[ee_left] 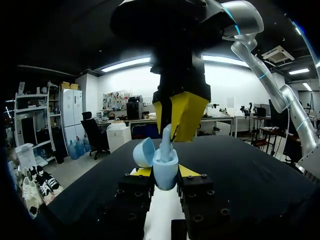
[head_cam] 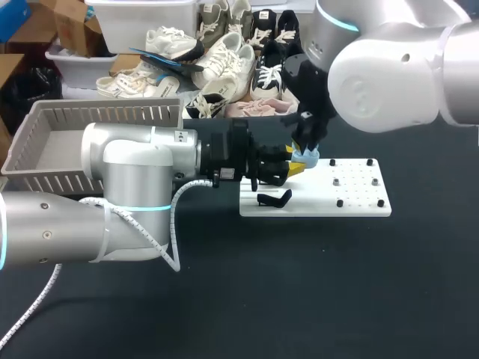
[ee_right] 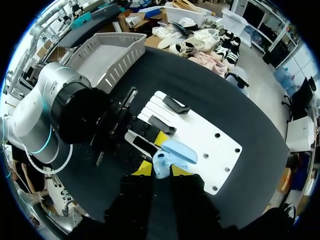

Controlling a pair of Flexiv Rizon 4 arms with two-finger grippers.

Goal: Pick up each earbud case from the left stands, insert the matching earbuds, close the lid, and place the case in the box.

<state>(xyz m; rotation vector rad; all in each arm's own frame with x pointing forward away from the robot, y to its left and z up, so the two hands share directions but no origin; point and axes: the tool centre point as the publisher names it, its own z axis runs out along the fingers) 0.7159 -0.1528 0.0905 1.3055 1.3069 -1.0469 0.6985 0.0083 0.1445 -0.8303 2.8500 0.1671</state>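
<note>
One case (head_cam: 305, 158) — one board (head_cam: 361, 199) — one box (head_cam: 120, 114)

You can read no text, number or sign anywhere here. The left arm (head_cam: 135, 161) has a small dark marking on its white shell, toward two o'clock from the elbow, too small for you to make out. The earbud case (ee_left: 165, 167) shows you no legible print.

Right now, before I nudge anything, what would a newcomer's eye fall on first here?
The pale blue earbud case, lid open, over the white board at mid-table: my left jaws clamp it from both sides, while my right jaws, above it, hold a pale blue earbud at its mouth. At the table's far left stands the grey slatted box.
</note>
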